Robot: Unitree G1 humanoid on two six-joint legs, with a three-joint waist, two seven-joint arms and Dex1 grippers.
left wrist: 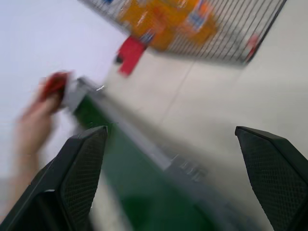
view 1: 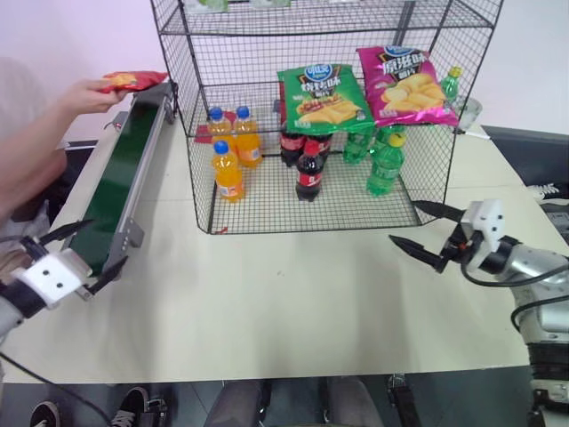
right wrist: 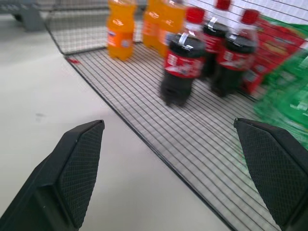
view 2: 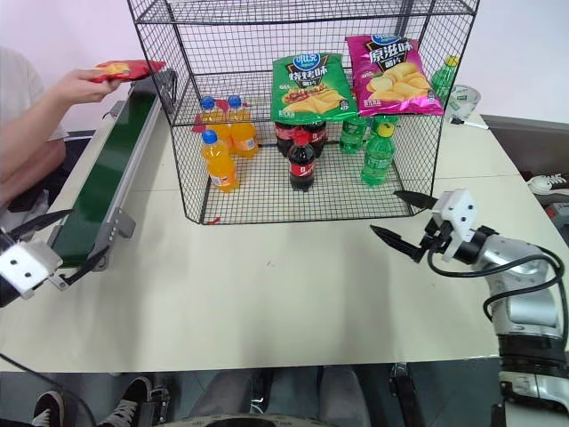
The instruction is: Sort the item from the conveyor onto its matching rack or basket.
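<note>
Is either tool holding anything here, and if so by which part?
No. Both the left tool and right tool are open and empty. The red bag is in a person's hand, gripped at one end over the conveyor's far end.

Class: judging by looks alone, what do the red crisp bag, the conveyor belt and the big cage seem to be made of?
Red crisp bag: probably glossy plastic film; it shines and crinkles.
Conveyor belt: smooth dark green rubber or plastic, between grey, seemingly metal rails.
Cage: thin black wire mesh, likely coated metal.
</note>
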